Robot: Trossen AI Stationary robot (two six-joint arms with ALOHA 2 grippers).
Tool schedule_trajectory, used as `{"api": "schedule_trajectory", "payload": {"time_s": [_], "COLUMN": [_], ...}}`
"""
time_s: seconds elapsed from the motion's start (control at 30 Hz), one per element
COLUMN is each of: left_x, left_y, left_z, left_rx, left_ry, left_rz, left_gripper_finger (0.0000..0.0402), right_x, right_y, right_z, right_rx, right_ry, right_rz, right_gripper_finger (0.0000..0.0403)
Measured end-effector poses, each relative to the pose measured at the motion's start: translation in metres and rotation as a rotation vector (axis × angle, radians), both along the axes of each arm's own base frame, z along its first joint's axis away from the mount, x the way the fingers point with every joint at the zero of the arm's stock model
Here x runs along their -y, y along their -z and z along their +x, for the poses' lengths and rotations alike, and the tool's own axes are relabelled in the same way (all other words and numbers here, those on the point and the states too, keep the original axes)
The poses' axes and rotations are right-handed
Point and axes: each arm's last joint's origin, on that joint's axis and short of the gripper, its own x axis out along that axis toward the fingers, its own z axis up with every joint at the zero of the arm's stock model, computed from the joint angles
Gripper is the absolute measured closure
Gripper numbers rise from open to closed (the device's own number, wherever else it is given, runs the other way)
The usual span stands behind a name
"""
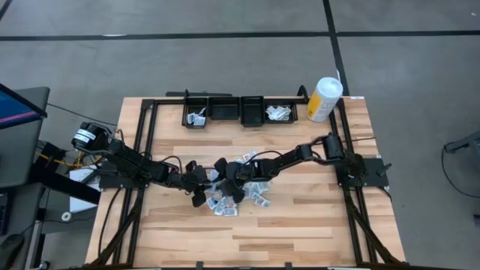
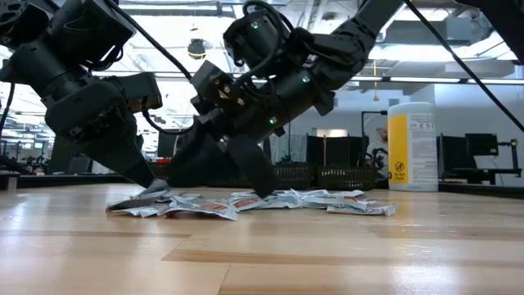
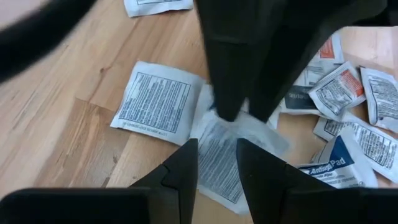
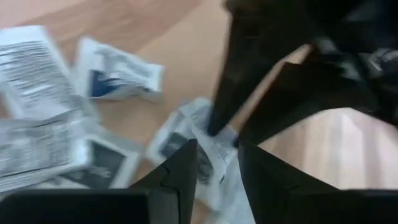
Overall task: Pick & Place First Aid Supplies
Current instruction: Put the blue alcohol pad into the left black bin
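Left gripper (image 1: 204, 187) and right gripper (image 1: 225, 180) meet low at mid-table, tips facing and close together. Each arm reaches in from its own side. Both jaws narrowly parted.

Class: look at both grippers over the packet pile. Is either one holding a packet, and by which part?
It cannot be told. The left gripper and right gripper both have their tips down on one white packet, jaws narrowly apart; no lifted grip shows.

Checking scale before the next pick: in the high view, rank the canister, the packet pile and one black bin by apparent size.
1. Packet pile, widest spread.
2. Canister.
3. Black bin, near the canister's size; that order is unsure.
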Motion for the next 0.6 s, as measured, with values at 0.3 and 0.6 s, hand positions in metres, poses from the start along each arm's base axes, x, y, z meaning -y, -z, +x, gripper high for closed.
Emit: {"api": "schedule_trajectory", "payload": {"time_s": [0.3, 0.6], "left_x": [0.0, 0.0001], "left_y": [-0.0001, -0.0004], "left_z": [0.0001, 0.0003], "left_rx": [0.001, 0.005], "left_ry": [0.0, 0.0], "left_rz": [-0.001, -0.002], "left_gripper_finger": [0.0291, 0.0291], "right_x": [0.0021, 0.0014], "right_y": [-0.0014, -0.0005], "right_z": [0.0014, 0.0005], "right_rx": [-0.027, -0.035], "right_ry": [0.004, -0.022], "right_rz": [-0.002, -0.033], "right_gripper_finger": [0.0339, 0.0397]}}
